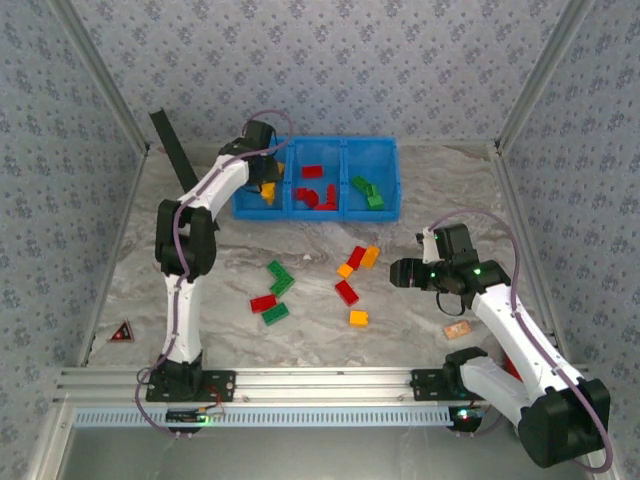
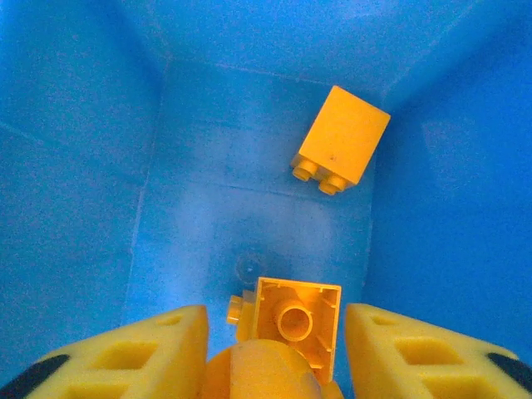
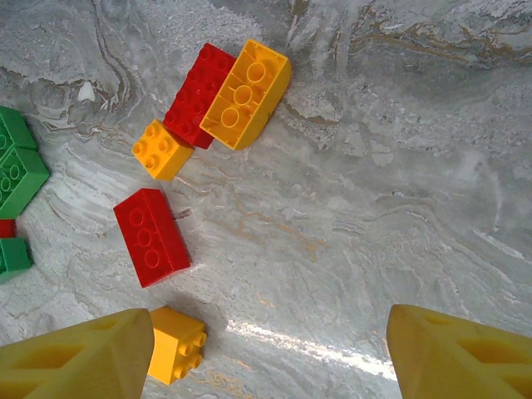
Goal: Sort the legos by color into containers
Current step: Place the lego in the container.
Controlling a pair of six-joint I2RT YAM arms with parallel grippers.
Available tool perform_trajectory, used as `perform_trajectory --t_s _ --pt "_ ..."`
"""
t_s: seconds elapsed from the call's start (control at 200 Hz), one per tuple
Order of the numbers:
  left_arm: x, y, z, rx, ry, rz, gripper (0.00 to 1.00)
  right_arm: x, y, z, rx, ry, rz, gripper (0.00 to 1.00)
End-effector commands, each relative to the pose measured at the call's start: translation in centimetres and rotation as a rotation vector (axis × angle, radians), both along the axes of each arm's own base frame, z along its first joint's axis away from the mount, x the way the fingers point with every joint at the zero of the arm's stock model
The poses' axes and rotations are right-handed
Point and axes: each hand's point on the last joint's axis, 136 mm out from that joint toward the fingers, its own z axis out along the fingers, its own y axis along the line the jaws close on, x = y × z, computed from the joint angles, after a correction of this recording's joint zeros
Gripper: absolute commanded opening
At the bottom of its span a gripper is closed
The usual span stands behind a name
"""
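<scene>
The blue bin [image 1: 342, 212] stands at the back with three compartments. My left gripper [image 1: 268, 182] reaches into its left compartment [image 2: 199, 199], jaws open. Between its fingers [image 2: 276, 332] lies a yellow lego [image 2: 297, 320], hollow side up, with small gaps on both sides. Another yellow lego [image 2: 341, 135] rests deeper in. Red legos [image 1: 316, 192] fill the middle compartment and green ones [image 1: 368, 190] the right. My right gripper [image 1: 402, 272] hovers open [image 3: 270, 349] over the table, a small yellow lego [image 3: 176, 342] by its left finger. Loose red [image 3: 151, 237], yellow [image 3: 245, 93] and green [image 3: 17, 170] legos lie beyond.
A tan block [image 1: 458, 330] lies by the right arm's base. A red triangle marker [image 1: 122, 332] sits near the left edge. A dark bar [image 1: 172, 148] leans at the back left. More loose legos [image 1: 275, 290] lie mid-table. Patterned walls enclose the table.
</scene>
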Motion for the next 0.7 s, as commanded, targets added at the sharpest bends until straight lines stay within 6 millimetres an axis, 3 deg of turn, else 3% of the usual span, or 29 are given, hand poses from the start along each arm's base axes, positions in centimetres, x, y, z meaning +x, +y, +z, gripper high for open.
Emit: perform_trajectory --t_s 0.0,0.23,0.385,0.555,0.695 --pt "-0.2 0.0 1.3 -0.023 -0.027 0.005 0.54 -0.5 0.0 -0.1 0.002 0.007 -0.003 0.76" --pt "-0.9 0.3 3.9 -0.025 -0.064 -0.006 0.61 -0.5 -0.1 0.1 0.001 0.000 -0.005 0.76" --pt "-2.2 0.2 7.1 -0.037 -0.118 -0.033 0.62 -0.5 0.0 0.4 0.008 -0.008 -0.005 0.76" --pt "-5.3 -0.2 11.2 -0.002 -0.179 -0.080 0.64 -0.5 0.0 0.6 0.009 -0.017 -0.006 0.76" --pt "-9.2 -1.2 12.6 0.047 -0.201 -0.126 0.65 -0.4 0.0 0.9 0.007 -0.026 -0.005 0.76"
